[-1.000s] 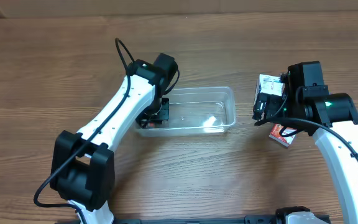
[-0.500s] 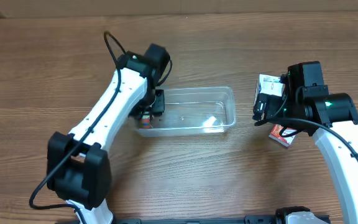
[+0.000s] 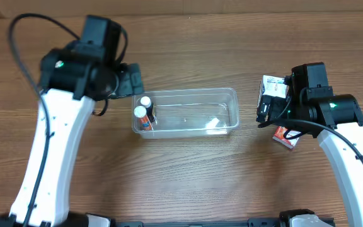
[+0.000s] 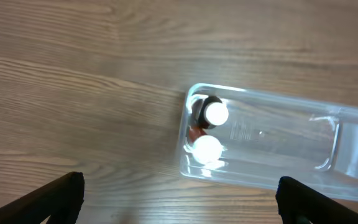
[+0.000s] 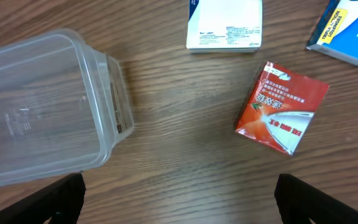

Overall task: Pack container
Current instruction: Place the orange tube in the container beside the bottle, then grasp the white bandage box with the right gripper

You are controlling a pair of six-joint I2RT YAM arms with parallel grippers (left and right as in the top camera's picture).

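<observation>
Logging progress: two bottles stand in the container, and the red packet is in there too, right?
No: the two bottles stand in the container, but the red packet lies on the table outside it, as the right wrist view shows.

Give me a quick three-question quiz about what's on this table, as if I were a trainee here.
1. True or false: both white-capped bottles stand inside the container.
2. What colour is the packet lying on the table near the white box? A green, B red, C black.
3. Fill in: the left gripper is open and holds ____.
Key: 1 true; 2 B; 3 nothing.
</observation>
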